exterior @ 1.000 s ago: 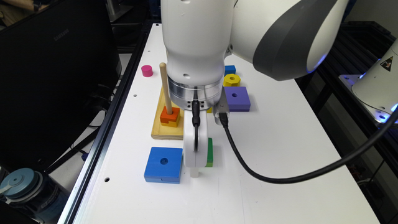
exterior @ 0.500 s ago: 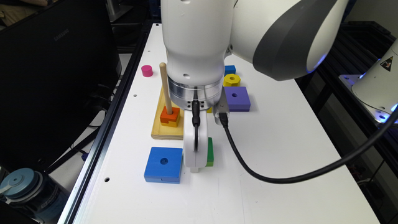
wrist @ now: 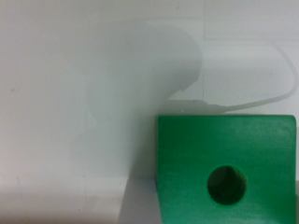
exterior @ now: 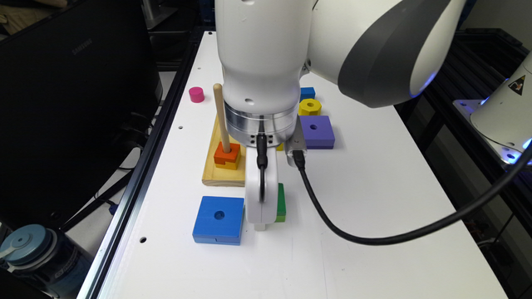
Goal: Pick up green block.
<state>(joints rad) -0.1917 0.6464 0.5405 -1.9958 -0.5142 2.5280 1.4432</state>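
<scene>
Nothing much has shifted since a second ago — the gripper hangs low over the white table, its tip down at the green block, which lies just beside the blue block. Its fingers are open. This looks like the grasp step — next it must close on the block's sides, then lift.

The black monitor at the exterior view's left carries the brand "SAMSUNG" in faint letters near its top edge. A white robot base at the exterior view's right bears a yellow triangular warning sign, its symbol probably too small to read. The bottle's label is illegible.
</scene>
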